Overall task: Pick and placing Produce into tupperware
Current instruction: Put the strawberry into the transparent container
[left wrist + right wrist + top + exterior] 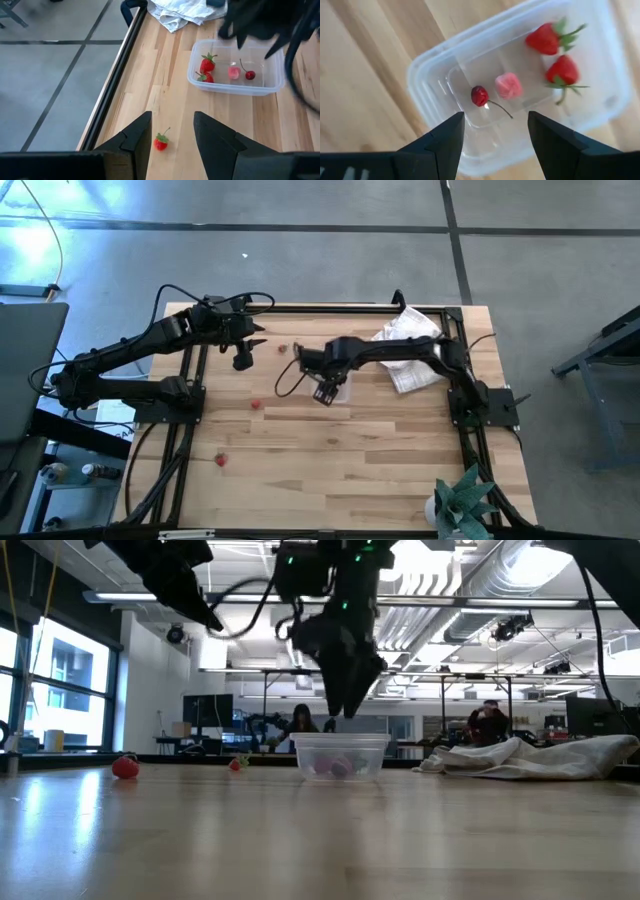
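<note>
The clear tupperware (440,75) stands on the wooden table (380,460). It holds two strawberries (545,40) (562,71), a pink piece (508,85) and a dark red cherry (479,95). My right gripper (322,393) hangs open just above the tub (340,755), fingers pointing down, with nothing between them. My left gripper (243,358) stays open in the air at the far left. Its wrist view shows a loose strawberry (160,142) lying on the table beyond its fingers. Two more loose strawberries (256,405) (221,460) lie to the left.
A crumpled white cloth (410,345) lies at the far right of the table, behind the tub. A black frame rail (107,90) runs along the table's far edge. A green plant (462,500) stands at the near right corner. Bare wood stretches across the near half.
</note>
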`<state>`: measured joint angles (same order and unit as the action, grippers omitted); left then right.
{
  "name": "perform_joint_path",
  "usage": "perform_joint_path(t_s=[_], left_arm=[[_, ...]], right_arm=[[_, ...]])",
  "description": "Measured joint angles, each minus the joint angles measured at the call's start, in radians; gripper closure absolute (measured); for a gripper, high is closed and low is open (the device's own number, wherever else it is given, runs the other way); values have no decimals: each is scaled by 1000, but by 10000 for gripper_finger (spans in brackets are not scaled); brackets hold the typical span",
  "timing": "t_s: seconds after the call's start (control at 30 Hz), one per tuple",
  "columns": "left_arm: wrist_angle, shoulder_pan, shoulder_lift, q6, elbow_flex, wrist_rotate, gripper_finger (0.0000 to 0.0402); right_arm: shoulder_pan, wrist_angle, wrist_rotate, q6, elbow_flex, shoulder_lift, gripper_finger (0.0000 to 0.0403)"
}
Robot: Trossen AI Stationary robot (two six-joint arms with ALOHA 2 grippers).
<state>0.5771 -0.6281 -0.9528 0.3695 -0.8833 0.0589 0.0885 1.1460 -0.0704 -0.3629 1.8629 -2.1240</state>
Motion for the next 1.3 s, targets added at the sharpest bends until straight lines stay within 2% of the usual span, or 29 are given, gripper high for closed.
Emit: perform_joint_path(t_s=[0.17,0.47,0.7,0.8,0.93,1.03,1.13,1.2,1.3], left_arm=[[0,0,0,0,0,0,266],[0,0,0,0,0,0,266],[0,0,0,0,0,0,266],[0,0,0,0,0,0,266],[0,0,0,0,0,0,266],[0,0,0,0,0,0,266],[0,0,0,0,0,0,266],[0,0,0,0,0,0,266],[0,0,0,0,0,0,266]], right_arm=[[12,46,-43,5,0,101,206],[36,260,-217,-27,0,329,273],[35,279,-332,-59,-17,519,289],[35,241,-356,-101,-130,634,290],[34,71,-328,-146,-420,857,290],[33,-159,-187,-152,-629,1014,290],[33,-380,-36,-103,-777,1132,290],[33,-445,2,-59,-852,1188,290],[33,-454,0,20,-947,1238,290]])
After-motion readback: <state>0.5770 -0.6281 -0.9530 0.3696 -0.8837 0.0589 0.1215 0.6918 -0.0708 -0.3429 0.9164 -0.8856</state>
